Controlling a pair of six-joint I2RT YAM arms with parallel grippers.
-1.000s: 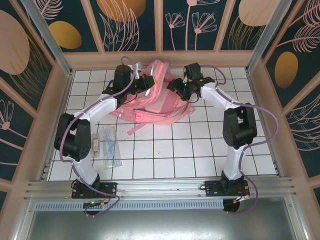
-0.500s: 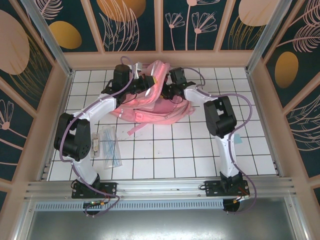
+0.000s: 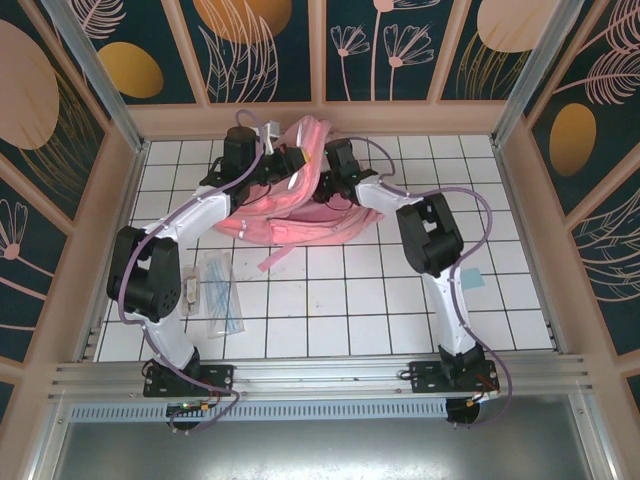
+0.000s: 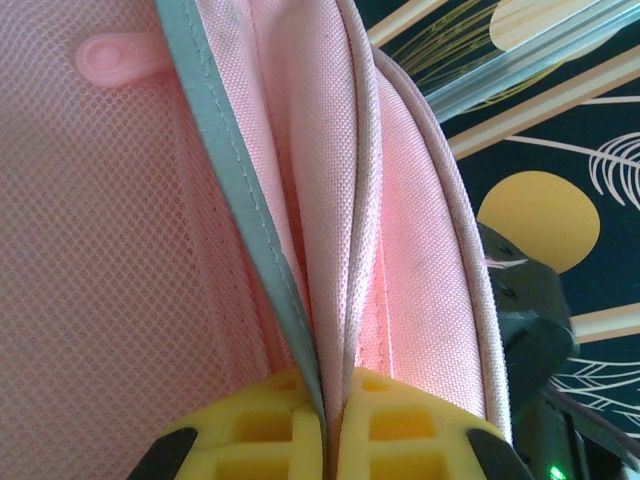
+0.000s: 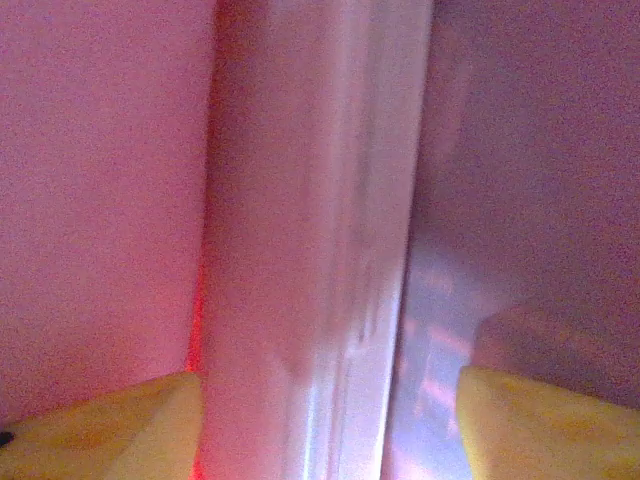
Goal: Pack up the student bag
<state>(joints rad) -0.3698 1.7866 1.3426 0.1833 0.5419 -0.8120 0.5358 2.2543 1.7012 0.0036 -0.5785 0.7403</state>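
The student bag lies at the far middle of the bench, slumped on its side with a pink strap trailing toward the near side. The left claw is clamped on a grey-trimmed edge of the bag's fabric, seemingly to hold the mouth up. The right claw is pushed in among pink fabric with its 2 fingers apart. A pale, blurred strip stands between them, and I cannot tell what it is or whether they touch it. On the near left, well apart from the bag, lies a clear packet with blue items inside, and a small light-blue piece sits on the right beside the right arm. With those 2 things not yet packed, the job looks partway done at best. What is already inside the bag is hidden.
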